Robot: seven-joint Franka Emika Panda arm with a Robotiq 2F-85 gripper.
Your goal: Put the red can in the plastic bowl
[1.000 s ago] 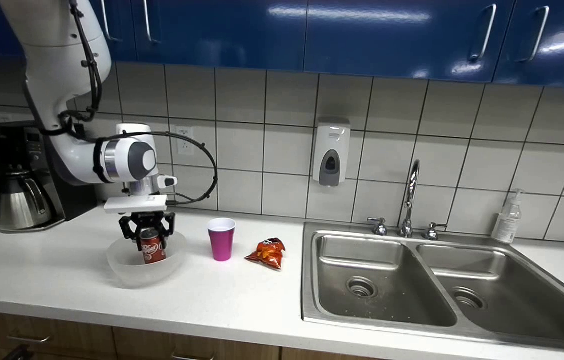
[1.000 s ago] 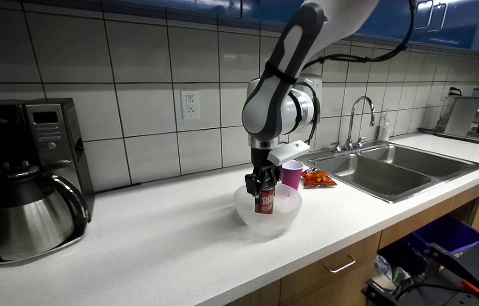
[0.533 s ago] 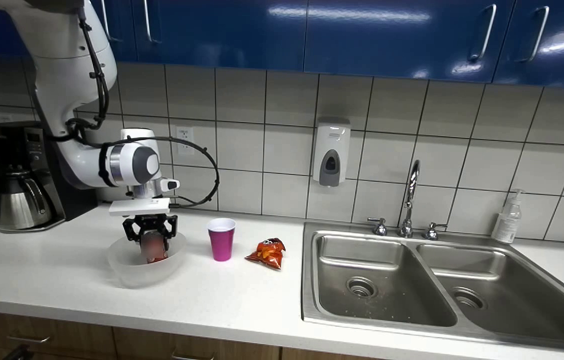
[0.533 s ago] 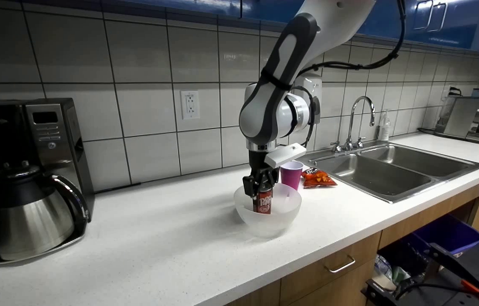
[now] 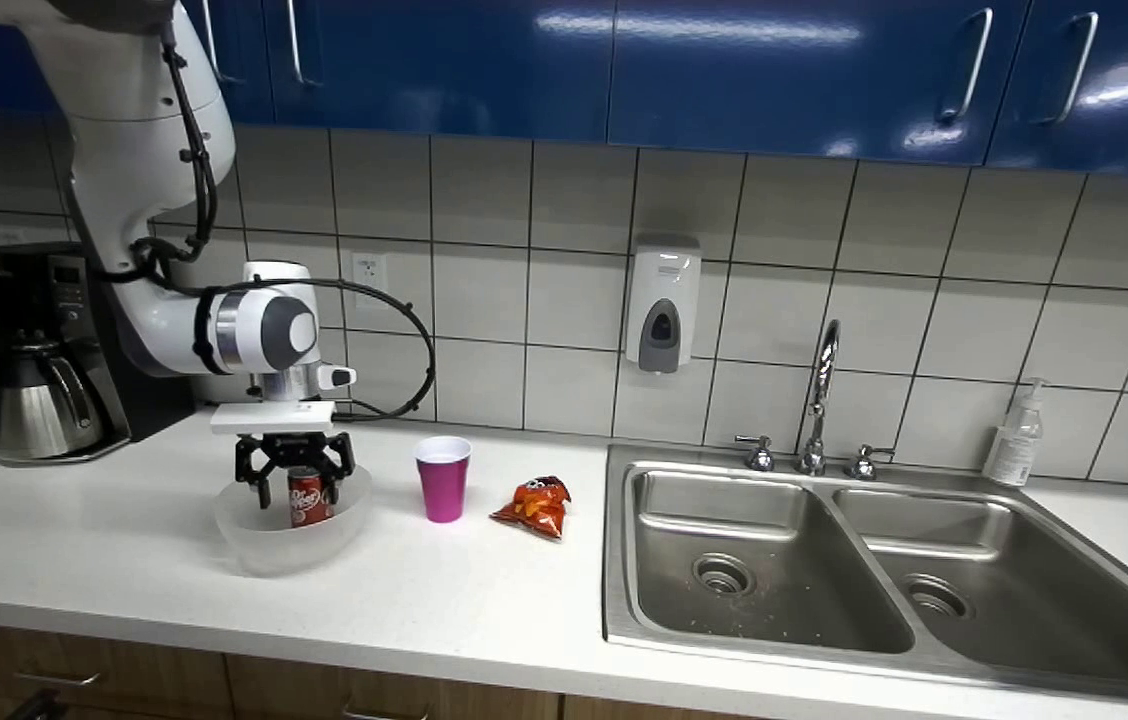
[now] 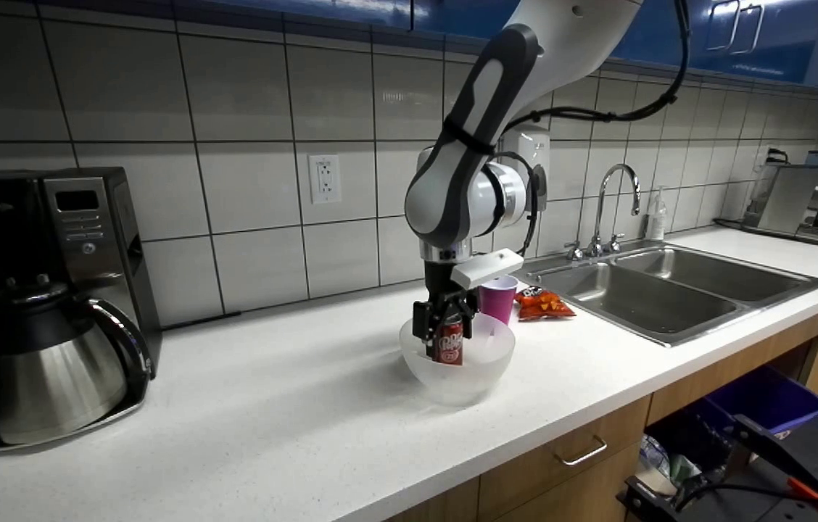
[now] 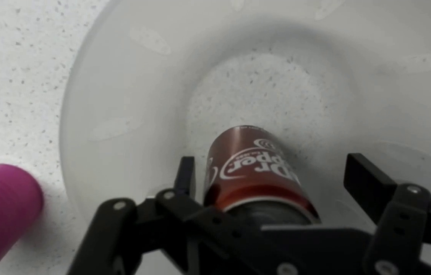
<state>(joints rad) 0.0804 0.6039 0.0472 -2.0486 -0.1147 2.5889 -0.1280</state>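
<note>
Here, round frosted bowl (translucent, oval-marked) contains 1 glossy red cylindrical can; gripper jaws wide apart around it.

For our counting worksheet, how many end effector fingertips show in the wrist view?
2: one fingertip close beside the red can, another fingertip farther off on its opposite side.

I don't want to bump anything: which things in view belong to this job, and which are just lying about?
Job: bowl, can inside it, open hand.
Just lying about: cup, bag, coffee maker, pump bottle.
</note>
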